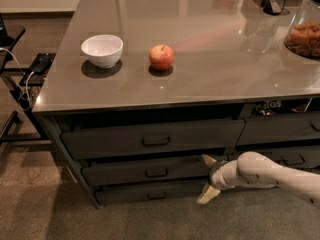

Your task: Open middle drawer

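The gripper (206, 178) hangs spread wide, empty, at one end of the middle drawer (115, 174). Its handle (156, 172) lies further along the front, beyond the fingertips, long axis level.

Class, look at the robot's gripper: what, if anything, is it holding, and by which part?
Nothing is held: the gripper, fingers spread, sits at the right end of the middle drawer, away from its handle.

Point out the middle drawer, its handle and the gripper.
middle drawer (112, 174): camera view, bare front panel left of the handle.
handle (156, 173): camera view, centre of the black loop.
gripper (203, 179): camera view, midway between its open fingertips, at the drawer's right end.
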Tool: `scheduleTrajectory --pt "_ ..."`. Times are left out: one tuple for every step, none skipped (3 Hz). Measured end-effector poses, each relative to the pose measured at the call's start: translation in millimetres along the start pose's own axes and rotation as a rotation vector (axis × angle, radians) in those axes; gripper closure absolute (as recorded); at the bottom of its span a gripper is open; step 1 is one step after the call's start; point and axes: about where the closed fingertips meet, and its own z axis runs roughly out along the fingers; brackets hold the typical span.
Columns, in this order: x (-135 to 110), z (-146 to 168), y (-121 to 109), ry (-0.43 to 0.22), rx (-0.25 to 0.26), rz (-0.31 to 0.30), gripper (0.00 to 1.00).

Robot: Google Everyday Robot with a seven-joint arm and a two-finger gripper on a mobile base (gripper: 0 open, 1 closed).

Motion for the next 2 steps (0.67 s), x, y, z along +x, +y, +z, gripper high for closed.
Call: scheduleTrajectory --pt "0.0 0.0 0.0 0.000 0.000 0.000 0.00" --pt "-4.3 3.6 -4.1 -0.027 0.019 -0.025 0.00"
